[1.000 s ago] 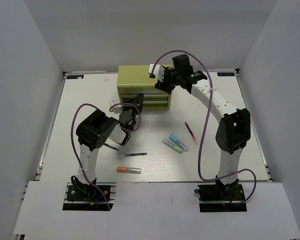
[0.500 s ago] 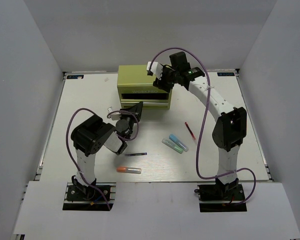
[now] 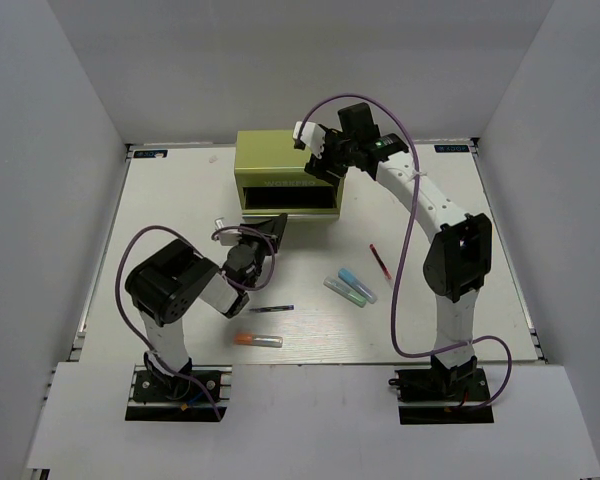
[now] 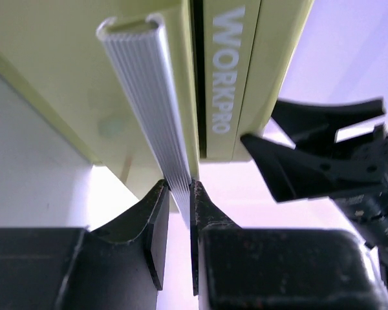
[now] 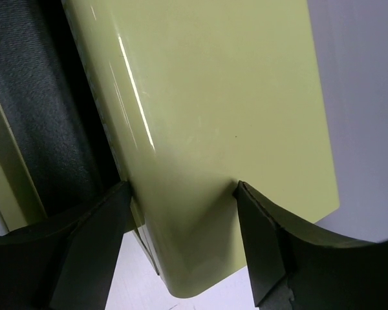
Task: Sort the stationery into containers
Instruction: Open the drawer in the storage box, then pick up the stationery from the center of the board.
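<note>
Early stage, nothing seen sorted yet. Boxy yellow-green metal mini chest (image 3: 280,155) sits at far centre of white table (image 3: 180,200). L gripper (image 4: 178,187) is clenched on ribbed silvery drawer handle (image 4: 149,97) just under the embossed lettering, so the step in hand looks like drawer opening. How far the drawer is out, can't tell from overhead view. R gripper (image 5: 181,187) is up at chest's top R corner, fingers spread wide astride it, pads close against the metal. Can't tell if they pinch or only brace. Stationery all loose on table in front of chest, well apart from it: slim red pen (image 3: 380,262), blue-capped marker (image 3: 358,284) and green-capped marker (image 3: 345,292) side by side, thin dark pen (image 3: 271,308), orange-capped marker (image 3: 258,340) nearest the arm bases. Five counted; any other may be hidden under L arm. Left to do, by my read: let go of drawer, then every pick and place.
</note>
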Robot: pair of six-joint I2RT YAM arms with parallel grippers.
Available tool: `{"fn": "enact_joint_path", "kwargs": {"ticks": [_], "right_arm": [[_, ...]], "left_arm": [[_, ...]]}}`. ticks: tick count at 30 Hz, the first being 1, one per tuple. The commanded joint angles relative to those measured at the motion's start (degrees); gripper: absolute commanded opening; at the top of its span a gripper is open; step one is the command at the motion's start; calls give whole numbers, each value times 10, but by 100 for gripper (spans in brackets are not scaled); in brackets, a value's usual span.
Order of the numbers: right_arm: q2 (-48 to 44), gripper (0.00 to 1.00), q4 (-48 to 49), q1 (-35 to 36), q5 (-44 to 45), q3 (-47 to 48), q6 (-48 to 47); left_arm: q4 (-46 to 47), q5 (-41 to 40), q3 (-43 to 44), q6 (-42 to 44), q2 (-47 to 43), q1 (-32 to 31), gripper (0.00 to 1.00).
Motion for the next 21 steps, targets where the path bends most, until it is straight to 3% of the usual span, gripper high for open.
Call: {"fn": "enact_joint_path", "kwargs": {"ticks": [1, 2, 3, 6, 9, 14, 18, 21], "right_arm": [[25, 72, 9, -7, 36, 6, 10], [24, 74, 6, -9, 30, 4, 10], [5, 79, 4, -7, 20, -3, 9], [-29, 85, 12, -7, -2, -37, 8], [-73, 89, 25, -7, -9, -75, 8], [-134, 90, 30, -8, -12, -109, 4], [-200, 90, 40, -9, -19, -159, 5], [-280, 90, 74, -10, -22, -226, 8]], "left_arm": [[-37, 25, -9, 29, -46, -7, 6], [-57, 33, -9, 29, -59, -7, 13], [-71, 33, -9, 29, -66, -1, 35], [-134, 46, -3, 36, -102, 4, 67], [-181, 46, -3, 57, -124, 4, 77], [-201, 53, -3, 73, -165, 4, 80], [-276, 72, -15, 89, -223, 4, 81], [-383, 94, -15, 124, -270, 4, 83]]}}
